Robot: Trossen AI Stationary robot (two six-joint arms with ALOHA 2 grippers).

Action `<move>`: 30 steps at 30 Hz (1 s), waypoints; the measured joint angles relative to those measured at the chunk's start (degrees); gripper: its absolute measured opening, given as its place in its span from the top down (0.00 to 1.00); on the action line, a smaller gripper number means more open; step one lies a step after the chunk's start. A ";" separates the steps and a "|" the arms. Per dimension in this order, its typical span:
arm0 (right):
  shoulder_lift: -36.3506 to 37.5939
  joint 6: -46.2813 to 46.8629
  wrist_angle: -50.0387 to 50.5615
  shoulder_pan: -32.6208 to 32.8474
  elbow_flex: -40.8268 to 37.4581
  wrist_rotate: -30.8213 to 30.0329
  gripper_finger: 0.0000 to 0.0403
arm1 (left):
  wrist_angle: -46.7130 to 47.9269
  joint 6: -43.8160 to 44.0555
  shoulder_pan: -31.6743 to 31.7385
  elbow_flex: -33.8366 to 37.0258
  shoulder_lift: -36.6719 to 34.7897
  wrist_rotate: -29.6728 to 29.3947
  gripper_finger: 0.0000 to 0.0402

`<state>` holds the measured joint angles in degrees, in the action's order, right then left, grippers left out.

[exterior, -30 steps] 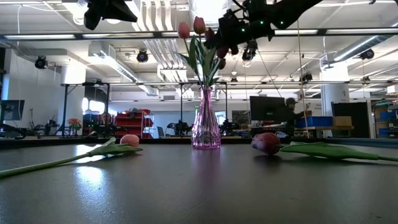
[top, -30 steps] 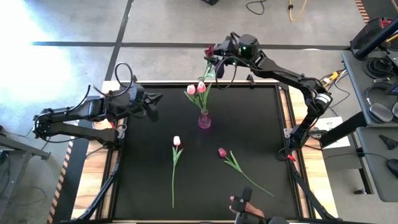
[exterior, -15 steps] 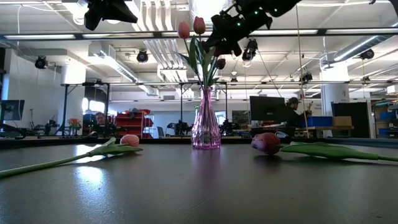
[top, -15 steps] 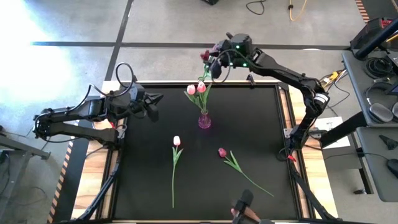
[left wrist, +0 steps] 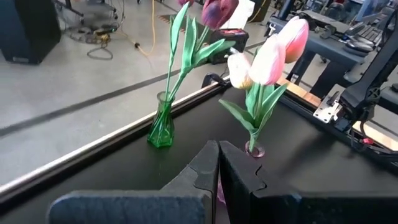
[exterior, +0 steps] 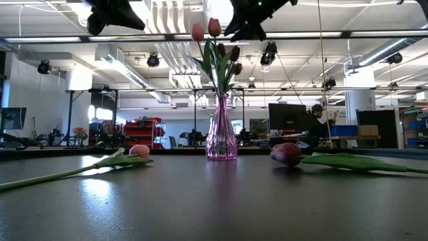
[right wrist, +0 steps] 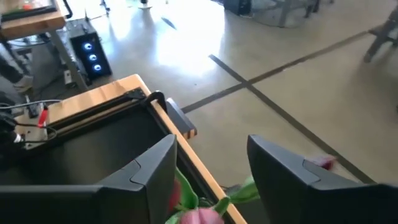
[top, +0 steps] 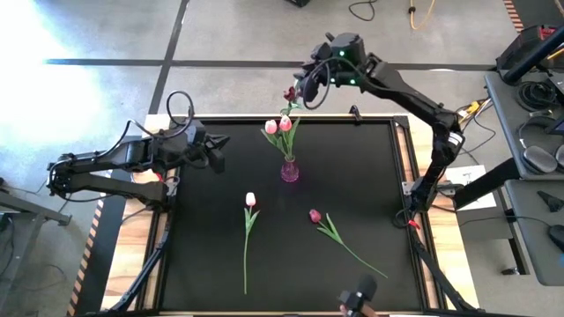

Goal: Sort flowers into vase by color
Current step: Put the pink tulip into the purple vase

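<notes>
Two light pink tulips [top: 278, 125] stand in a pink vase [top: 289, 170] near the table's middle. Maroon tulips [top: 289, 93] stand in a green vase [left wrist: 161, 127] at the table's far edge. One pink tulip [top: 250, 200] and one maroon tulip [top: 315, 216] lie flat on the black table. My right gripper [top: 305, 88] is open and empty, close to the maroon tulips; it also shows in the right wrist view [right wrist: 211, 177]. My left gripper [top: 220, 143] is shut and empty, raised over the table's left side; it also shows in the left wrist view [left wrist: 217, 158].
The black table top [top: 370, 176] has a raised rim. The two lying tulips point their long stems toward the near edge. A person's hand with a dark object [top: 357, 298] is at the near edge. Desks and gear stand beyond the right edge.
My right gripper has risen away from the maroon tulips at the far edge. The maroon tulip that was at its fingers now stands free with the others, its head lower than before. The hand at the near edge has shifted toward the right.
</notes>
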<state>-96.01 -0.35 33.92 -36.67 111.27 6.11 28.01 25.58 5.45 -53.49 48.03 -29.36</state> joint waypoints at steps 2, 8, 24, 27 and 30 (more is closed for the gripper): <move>0.00 0.30 2.96 0.08 2.44 -0.22 0.54 | 1.13 1.82 0.00 0.00 0.01 0.02 1.00; 0.11 -0.27 13.65 1.69 9.71 -0.28 0.60 | 8.33 9.74 0.02 0.02 0.30 1.50 1.00; 3.57 6.24 40.87 12.69 19.62 -10.32 0.98 | 6.23 22.53 -3.49 13.57 0.48 15.08 1.00; 5.97 6.75 38.43 14.30 13.45 -5.26 0.98 | 2.24 24.91 -5.27 16.91 0.68 15.45 1.00; 9.92 5.33 32.35 14.91 3.75 -4.23 0.98 | 1.82 30.08 -6.73 18.67 1.62 15.42 1.00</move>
<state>-86.08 4.98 66.27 -21.75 115.02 1.88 29.84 55.66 -1.27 -34.83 49.65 -13.95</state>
